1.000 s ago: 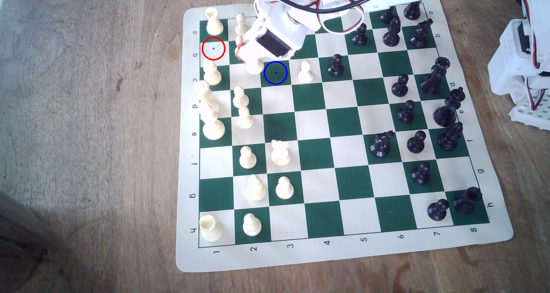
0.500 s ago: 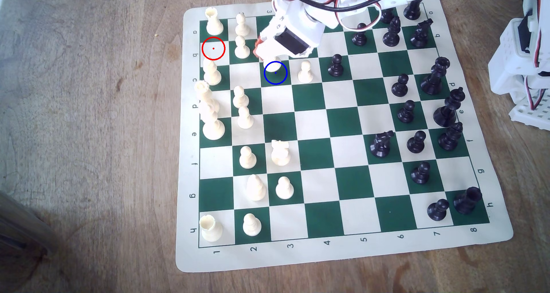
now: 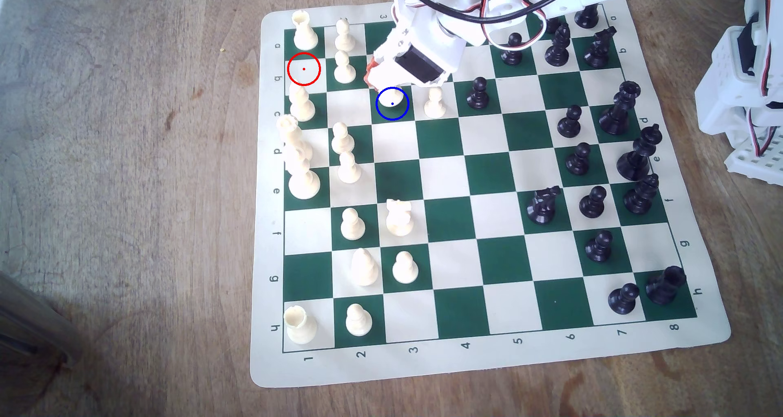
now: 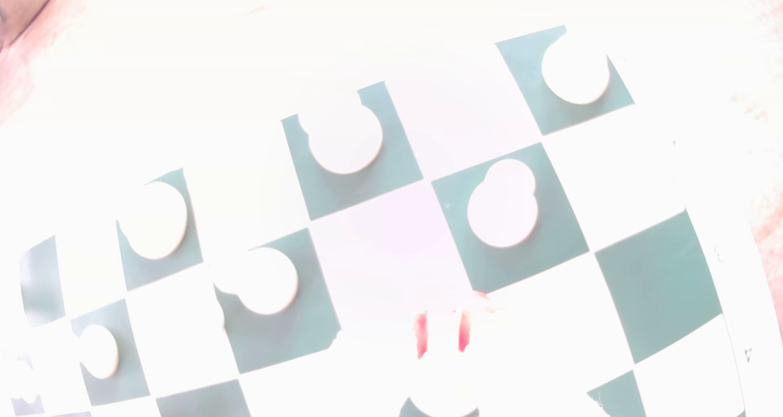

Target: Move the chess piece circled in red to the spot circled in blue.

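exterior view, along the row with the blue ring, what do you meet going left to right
Cream bishop → cream knight under the hand, its base inside the blue ring → cream pawn → black pawn → black bishop.

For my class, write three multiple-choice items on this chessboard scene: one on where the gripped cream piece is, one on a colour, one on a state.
1. Where is the base of the cream knight in the exterior view?
A. inside the blue ring
B. inside the red ring
C. off the board

2. What colour is the square under the red ring?
A. dark green
B. cream
C. black

3. What stands inside the red ring?
A. a cream pawn
B. a black knight
C. nothing

Answers:
1 A, the round cream base overlaps the blue ring beneath the gripper.
2 B, the ringed square is pale like the mat.
3 C, bare square shows around the red dot.
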Controlling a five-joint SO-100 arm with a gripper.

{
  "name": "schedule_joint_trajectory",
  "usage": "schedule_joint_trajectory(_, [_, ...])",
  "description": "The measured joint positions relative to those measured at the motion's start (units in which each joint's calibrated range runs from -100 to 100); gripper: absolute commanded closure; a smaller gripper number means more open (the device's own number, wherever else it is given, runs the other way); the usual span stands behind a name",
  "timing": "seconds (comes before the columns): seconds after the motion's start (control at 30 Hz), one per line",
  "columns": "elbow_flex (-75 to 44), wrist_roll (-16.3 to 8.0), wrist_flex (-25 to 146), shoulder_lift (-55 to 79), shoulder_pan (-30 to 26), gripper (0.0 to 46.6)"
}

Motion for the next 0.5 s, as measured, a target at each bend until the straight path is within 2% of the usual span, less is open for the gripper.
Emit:
schedule_joint_trajectory(0.27, [0.0, 0.0, 0.0, 0.0, -0.9, 46.2])
schedule_joint_trajectory(0.3, [0.0, 0.0, 0.0, 0.0, -0.9, 44.5])
schedule_joint_trajectory(0.37, [0.0, 0.0, -0.3, 0.0, -0.9, 37.0])
schedule_joint_trajectory(0.4, [0.0, 0.0, -0.4, 0.0, -0.9, 27.2])
schedule_joint_trajectory(0.47, [0.7, 0.0, -0.6, 0.0, -0.9, 17.9])
schedule_joint_trajectory(0.5, [1.1, 0.0, -0.6, 0.0, -0.8, 16.2])
